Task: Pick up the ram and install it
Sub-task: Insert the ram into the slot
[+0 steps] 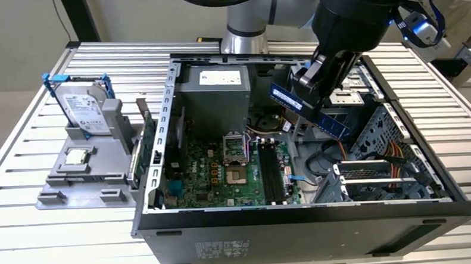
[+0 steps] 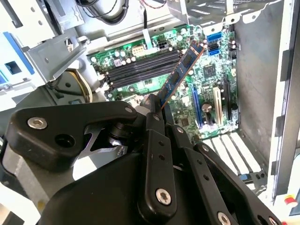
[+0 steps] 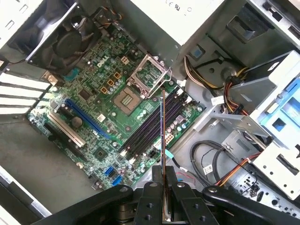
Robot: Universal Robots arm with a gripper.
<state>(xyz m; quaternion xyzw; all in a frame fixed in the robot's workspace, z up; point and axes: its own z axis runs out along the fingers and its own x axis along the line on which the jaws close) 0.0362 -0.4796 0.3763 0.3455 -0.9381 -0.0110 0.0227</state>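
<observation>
My gripper (image 1: 317, 88) is shut on the ram (image 1: 294, 101), a long, thin blue stick with dark chips, and holds it tilted in the air above the open computer case. In the second wrist view the ram (image 2: 183, 70) sticks out from between the black fingers (image 2: 152, 123) over the green motherboard (image 2: 206, 79). Seen edge-on in the first wrist view, the ram (image 3: 162, 126) stands at a clear angle to the black memory slots (image 3: 149, 127). Those slots (image 1: 269, 173) lie on the case floor, well below the stick.
The case's metal walls (image 1: 162, 129) enclose the motherboard, an open CPU socket (image 1: 234, 145), the power supply (image 1: 216, 79) and a drive cage with cables (image 1: 384, 161). At the exterior view's left, a grey stand holds a hard drive (image 1: 84, 109) and a CPU chip (image 1: 76, 155).
</observation>
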